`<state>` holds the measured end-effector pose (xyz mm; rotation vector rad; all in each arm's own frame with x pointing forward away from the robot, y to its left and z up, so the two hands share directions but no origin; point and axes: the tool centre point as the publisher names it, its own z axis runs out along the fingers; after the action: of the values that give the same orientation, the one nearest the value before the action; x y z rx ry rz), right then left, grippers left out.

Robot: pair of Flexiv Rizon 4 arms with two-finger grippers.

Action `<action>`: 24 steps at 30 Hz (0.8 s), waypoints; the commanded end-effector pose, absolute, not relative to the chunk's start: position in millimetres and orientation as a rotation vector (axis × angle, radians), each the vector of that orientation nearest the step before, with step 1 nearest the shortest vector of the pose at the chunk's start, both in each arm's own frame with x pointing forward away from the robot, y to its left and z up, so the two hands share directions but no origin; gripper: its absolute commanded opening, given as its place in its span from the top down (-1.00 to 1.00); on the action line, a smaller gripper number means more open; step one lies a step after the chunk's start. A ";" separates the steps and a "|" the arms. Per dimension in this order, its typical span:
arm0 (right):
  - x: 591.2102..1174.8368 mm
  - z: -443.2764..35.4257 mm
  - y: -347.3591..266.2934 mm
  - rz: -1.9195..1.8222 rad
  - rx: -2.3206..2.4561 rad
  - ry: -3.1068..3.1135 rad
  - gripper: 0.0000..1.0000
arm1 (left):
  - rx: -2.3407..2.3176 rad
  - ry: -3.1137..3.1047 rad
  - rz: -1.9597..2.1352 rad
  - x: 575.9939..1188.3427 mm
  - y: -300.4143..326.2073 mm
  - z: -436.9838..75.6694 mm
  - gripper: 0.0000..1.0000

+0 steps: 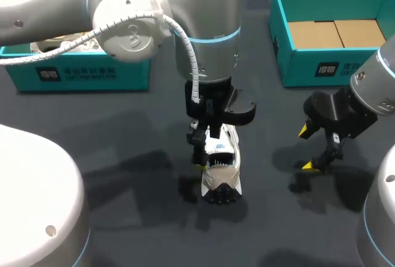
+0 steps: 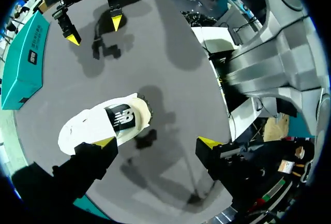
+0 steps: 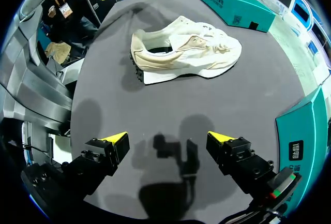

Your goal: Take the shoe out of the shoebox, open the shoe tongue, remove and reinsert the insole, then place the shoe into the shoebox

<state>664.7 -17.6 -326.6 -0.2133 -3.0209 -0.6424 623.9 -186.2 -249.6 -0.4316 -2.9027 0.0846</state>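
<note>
Saw the shoe mid-table, left gripper above it and right gripper to its right, both wide open and empty; could have shoved it over by closing crooked.

Dark grey matte tabletop fills the head view: flat, uniform in tone. Light comes from overhead, and soft-edged shadows lie on the surface, some overlapping, darkest near the middle. Left wrist view: same grey top, with a rounded rim where it ends and blurred dark patches across it. Right wrist view: same surface with a slight sheen toward the far side and one dense shadow close in.
</note>
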 end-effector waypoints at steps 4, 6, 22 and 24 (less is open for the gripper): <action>662.7 -325.8 -18.1 -0.641 -0.214 -3.024 -1.00 | -0.153 -2.894 0.119 622.1 -200.7 -274.5 -1.00; 662.7 -325.8 -18.1 -0.641 -0.214 -3.024 -1.00 | -0.111 -2.936 0.105 617.7 -204.0 -281.2 -1.00; 662.7 -325.8 -18.1 -0.641 -0.214 -3.024 -1.00 | -0.007 -2.999 0.100 603.1 -218.2 -325.9 -1.00; 662.7 -325.8 -18.1 -0.641 -0.214 -3.024 -1.00 | 0.010 -3.009 0.094 603.4 -220.4 -329.5 -1.00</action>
<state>664.7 -17.6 -326.6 -0.2134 -3.0209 -0.6424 603.7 -215.6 -321.7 0.0052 -3.0077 0.0977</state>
